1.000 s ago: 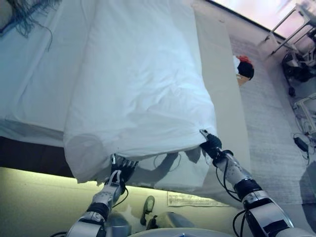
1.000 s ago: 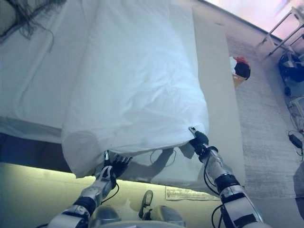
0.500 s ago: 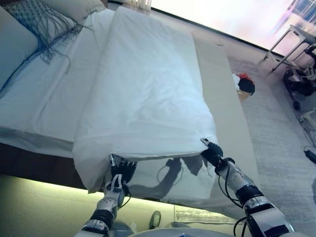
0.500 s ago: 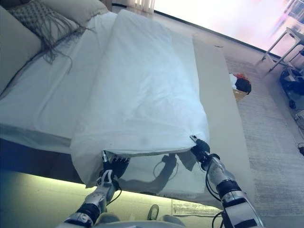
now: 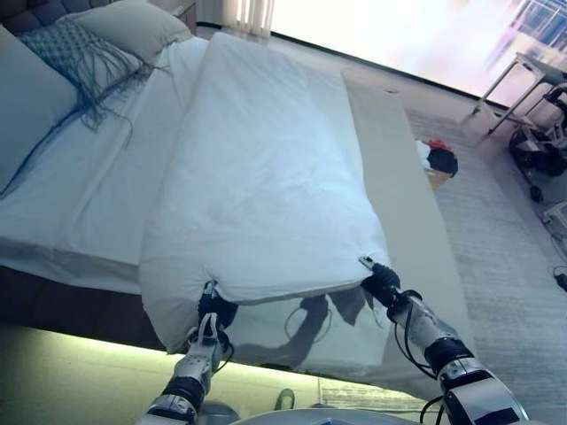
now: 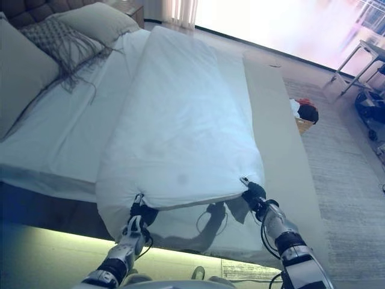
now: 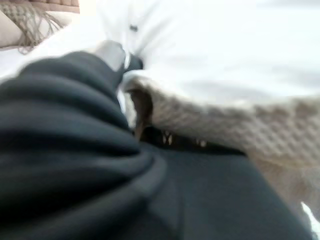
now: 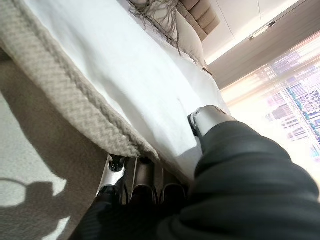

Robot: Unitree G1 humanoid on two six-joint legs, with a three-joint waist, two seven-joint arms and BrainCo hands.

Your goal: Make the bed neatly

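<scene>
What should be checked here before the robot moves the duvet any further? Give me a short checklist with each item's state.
1. Left hand pinching the duvet corner: ok, thumb on top in its wrist view.
2. Right hand pinching the other near corner: ok, fingers under, thumb over the edge.
3. Near edge lifted off the mattress: ok, shadow shows beneath.
4. Duvet covers the full bed width: not ok, the bare sheet shows on the robot's left.
5. Pillows clear of the duvet: ok.
6. Far end of the duvet lying straight: ok.
</scene>
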